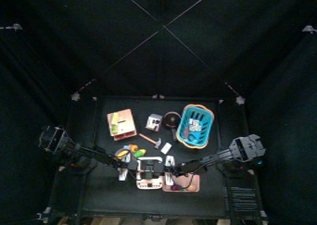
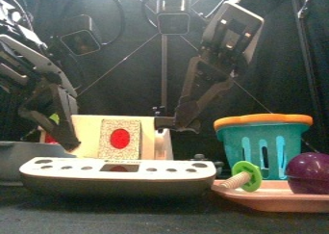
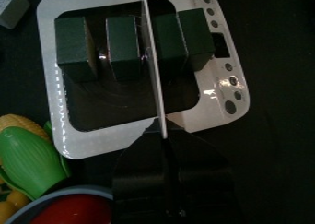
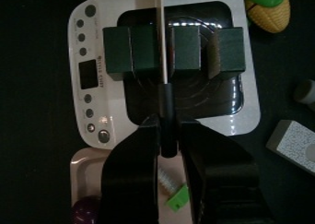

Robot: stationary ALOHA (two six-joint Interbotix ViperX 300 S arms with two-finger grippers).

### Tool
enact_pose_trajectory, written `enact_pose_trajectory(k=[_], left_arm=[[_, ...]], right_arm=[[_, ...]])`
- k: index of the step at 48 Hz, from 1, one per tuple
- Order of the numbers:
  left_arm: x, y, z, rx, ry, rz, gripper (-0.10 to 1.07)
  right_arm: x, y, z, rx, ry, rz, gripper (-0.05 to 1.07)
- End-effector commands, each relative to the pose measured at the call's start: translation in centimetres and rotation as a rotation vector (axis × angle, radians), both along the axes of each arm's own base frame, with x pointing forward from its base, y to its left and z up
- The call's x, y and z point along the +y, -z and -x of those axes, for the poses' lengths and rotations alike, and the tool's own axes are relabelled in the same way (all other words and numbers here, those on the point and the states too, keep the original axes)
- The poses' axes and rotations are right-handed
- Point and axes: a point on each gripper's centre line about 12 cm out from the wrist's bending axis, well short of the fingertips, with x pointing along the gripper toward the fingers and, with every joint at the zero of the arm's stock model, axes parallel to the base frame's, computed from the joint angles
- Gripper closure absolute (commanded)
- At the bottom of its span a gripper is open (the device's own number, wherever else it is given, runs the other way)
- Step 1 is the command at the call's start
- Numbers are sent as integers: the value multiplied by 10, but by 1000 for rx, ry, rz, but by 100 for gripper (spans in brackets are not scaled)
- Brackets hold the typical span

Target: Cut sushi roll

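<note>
A dark green sushi roll [image 3: 123,43] lies across the black platform of a white kitchen scale [image 3: 74,140], split into several chunks [image 4: 185,48]. My right gripper [image 4: 164,126] is shut on the dark handle of a knife. The thin blade [image 4: 161,34] runs across the middle of the roll, between two chunks. From the left wrist, the same blade [image 3: 151,62] points toward my left gripper [image 3: 169,149]. That gripper hangs shut at the scale's [image 1: 148,168] near edge and holds nothing.
A teal basket [image 2: 264,137] with an orange rim stands at the right, beside a plate holding a purple ball [image 2: 309,170]. The roll's end with a red dot [image 2: 115,137] sits on the scale. Toy corn [image 3: 25,159] lies by the scale's left side.
</note>
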Motion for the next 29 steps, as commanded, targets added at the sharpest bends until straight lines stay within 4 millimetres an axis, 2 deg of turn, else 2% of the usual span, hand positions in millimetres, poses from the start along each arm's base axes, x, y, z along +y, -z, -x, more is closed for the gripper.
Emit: enact_pose_trajectory(k=[1, 12, 29], left_arm=[[-5, -3, 0, -9, 14, 3, 72], [-6, -9, -3, -29, 21, 3, 72], [-5, -42, -7, -139, 43, 3, 72]], right_arm=[[6, -9, 0, -7, -6, -1, 55], [6, -15, -2, 0, 3, 17, 55], [1, -38, -6, -77, -41, 89, 55]])
